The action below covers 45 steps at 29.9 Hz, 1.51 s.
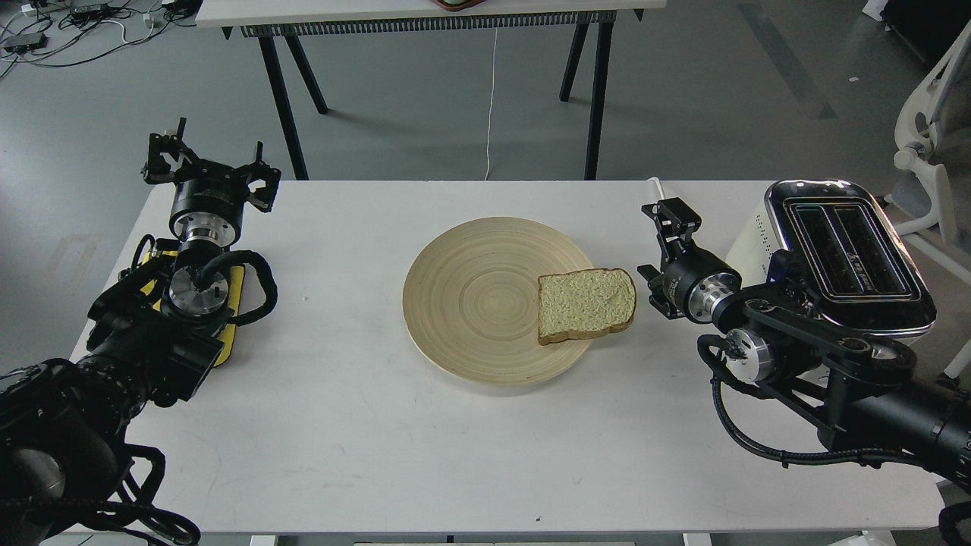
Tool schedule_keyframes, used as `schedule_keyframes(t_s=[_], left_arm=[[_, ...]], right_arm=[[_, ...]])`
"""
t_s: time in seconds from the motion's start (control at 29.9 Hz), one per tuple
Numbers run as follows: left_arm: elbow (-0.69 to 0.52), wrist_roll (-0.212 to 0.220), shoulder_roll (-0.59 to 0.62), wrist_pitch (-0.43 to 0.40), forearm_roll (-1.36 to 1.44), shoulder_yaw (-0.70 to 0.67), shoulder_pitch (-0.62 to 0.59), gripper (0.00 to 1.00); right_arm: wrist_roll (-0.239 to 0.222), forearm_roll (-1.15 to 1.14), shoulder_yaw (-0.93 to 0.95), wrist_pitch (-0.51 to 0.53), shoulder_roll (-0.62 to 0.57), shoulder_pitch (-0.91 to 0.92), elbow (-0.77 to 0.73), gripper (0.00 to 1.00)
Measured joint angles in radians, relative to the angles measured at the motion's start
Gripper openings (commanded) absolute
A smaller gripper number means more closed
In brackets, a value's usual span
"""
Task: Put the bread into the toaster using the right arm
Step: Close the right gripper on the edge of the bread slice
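Your right gripper [658, 250] hangs empty, fingers apart, just right of the pale speckled bread slice [586, 305], which lies flat on the round wooden plate [470, 303]'s right edge. The cream two-slot chrome-topped toaster [846, 254] stands behind your right arm.

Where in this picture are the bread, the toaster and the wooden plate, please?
bread [586, 304]: head view, middle of the slice's pale face.
toaster [850, 250]: head view, chrome strip between its two slots.
wooden plate [470, 296]: head view, bare wood left of the bread.
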Motion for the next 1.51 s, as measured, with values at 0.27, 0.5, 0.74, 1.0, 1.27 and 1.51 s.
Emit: schedule_keyframes(t_s=[0.27,0.5,0.74,1.0,1.27,1.51], left_arm=[[0.0,0.0,0.0,0.0,0.0,0.0,0.0,1.0],[0.0,0.0,0.0,0.0,0.0,0.0,0.0,1.0],[0.0,0.0,0.0,0.0,0.0,0.0,0.0,1.0],[0.0,0.0,0.0,0.0,0.0,0.0,0.0,1.0],[0.0,0.0,0.0,0.0,0.0,0.0,0.0,1.0],[0.0,0.0,0.0,0.0,0.0,0.0,0.0,1.0]], right_arm=[[-0.002,-0.002,-0.017,0.002,-0.012,-0.015,0.0,1.0],[-0.002,-0.002,-0.069,0.002,-0.006,-0.019,-0.007,0.98],[0.0,-0.002,-0.07,0.001,0.002,-0.04,-0.01,0.96],[-0.002,-0.002,-0.071,0.007,0.025,-0.051,-0.009,0.84],[-0.001,-0.043,-0.073,0.007,0.06,-0.051,-0.01,0.69],[0.0,-0.051,-0.072,0.008,0.066,-0.054,-0.013,0.6]])
